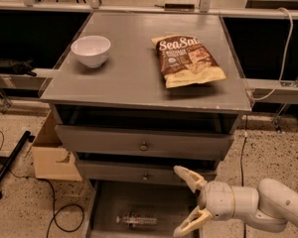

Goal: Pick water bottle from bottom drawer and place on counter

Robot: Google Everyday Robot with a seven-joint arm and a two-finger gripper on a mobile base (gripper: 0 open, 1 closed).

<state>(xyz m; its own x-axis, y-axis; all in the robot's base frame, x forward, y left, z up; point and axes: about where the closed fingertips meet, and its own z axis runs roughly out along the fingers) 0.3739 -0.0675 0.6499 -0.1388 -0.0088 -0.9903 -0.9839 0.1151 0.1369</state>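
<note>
The small clear plastic water bottle [136,219] lies on its side on the floor of the pulled-out grey bottom drawer [109,202]. The cream 2-finger gripper [186,201] hangs at the drawer's right side, near the bottle but apart from it, fingers spread wide and holding nothing. On the flat grey top surface [139,81] sit a white round bowl [91,50] and a brown chip bag [188,61].

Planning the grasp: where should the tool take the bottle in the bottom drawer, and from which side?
Probably mid-body, from above. The bottle lies flat on the drawer floor, long axis left-right, so closing across its narrow width should suit. The tool, open, hovers to the bottle's right.
</note>
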